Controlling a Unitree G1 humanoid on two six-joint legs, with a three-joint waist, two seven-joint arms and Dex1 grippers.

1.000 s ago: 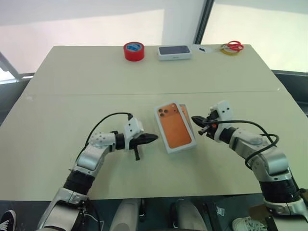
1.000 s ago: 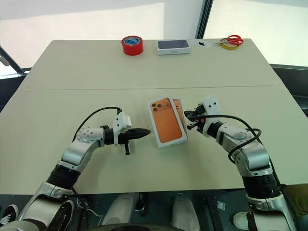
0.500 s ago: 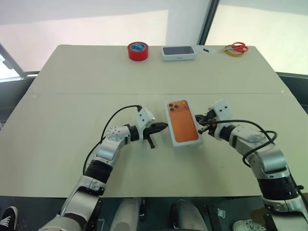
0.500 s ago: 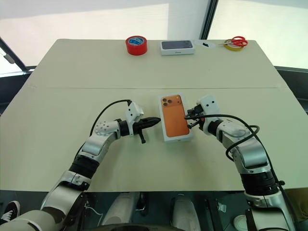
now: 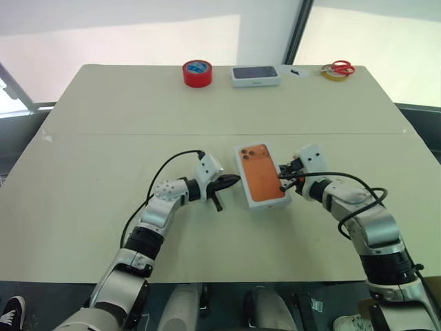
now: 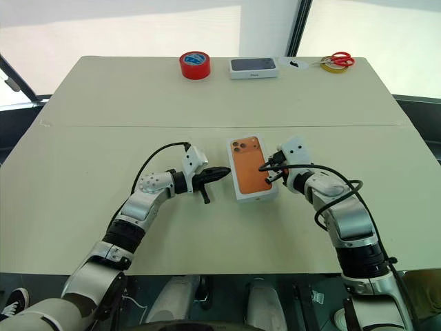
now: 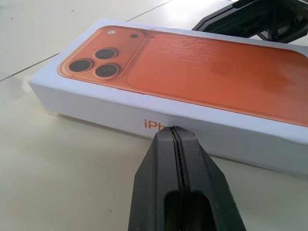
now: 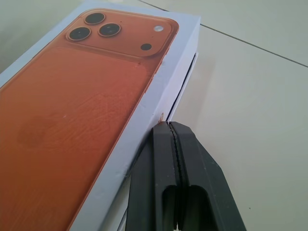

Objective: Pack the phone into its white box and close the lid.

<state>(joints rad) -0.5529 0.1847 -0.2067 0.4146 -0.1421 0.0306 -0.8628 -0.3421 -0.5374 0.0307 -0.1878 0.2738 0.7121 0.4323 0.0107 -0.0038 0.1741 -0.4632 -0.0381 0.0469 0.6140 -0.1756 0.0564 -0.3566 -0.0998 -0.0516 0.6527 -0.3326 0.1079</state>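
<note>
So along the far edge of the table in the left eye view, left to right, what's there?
Red tape roll → white box with a dark phone picture → small dark item → yellow tape roll with red scissors on it.

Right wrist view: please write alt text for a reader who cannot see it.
The right claw, shut, meets the long side of the lid, a white shell printed with an orange phone and three camera lenses. The lid sits over the white box, whose edge shows in a gap beneath it, on the beige table.
</note>
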